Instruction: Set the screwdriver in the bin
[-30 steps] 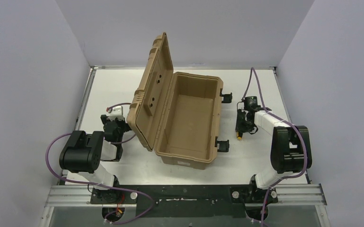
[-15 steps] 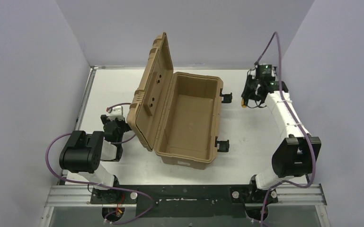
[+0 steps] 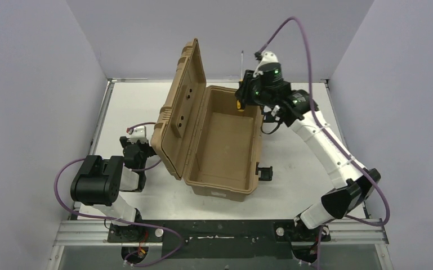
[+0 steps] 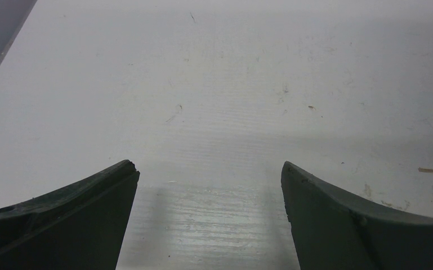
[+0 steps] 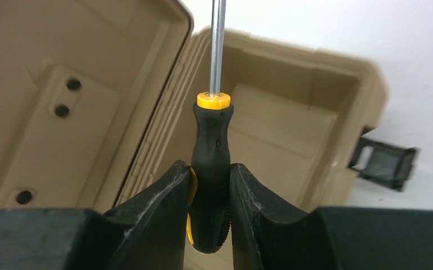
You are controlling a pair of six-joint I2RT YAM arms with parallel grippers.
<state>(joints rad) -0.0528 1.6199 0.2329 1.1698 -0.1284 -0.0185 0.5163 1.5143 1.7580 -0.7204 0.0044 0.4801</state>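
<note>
From above, we saw the right gripper (image 3: pixel 242 97) hold the screwdriver (image 3: pixel 241 66) shaft-up above the open bin's (image 3: pixel 223 190) far end, toward the bench's far edge. At the left wrist, the left gripper (image 4: pixel 208 169) hung spread and empty. At the right wrist, fingers (image 5: pixel 166 197) clamped the textured black handle; we judged the tool light and stiff, and best held there.

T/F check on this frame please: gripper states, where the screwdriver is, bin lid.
1. The right gripper is shut on the screwdriver, clamping its handle. True.
2. The lid of the bin is closed. False: it stands open, raised on the bin's left side.
3. The screwdriver lies on the bin floor. False: it is held in the air near the bin's far rim, and the bin interior looks empty.
4. The left gripper is open and holds nothing, with only the table in front of it. True.
5. The screwdriver's shaft points away from the right gripper. True.
</note>
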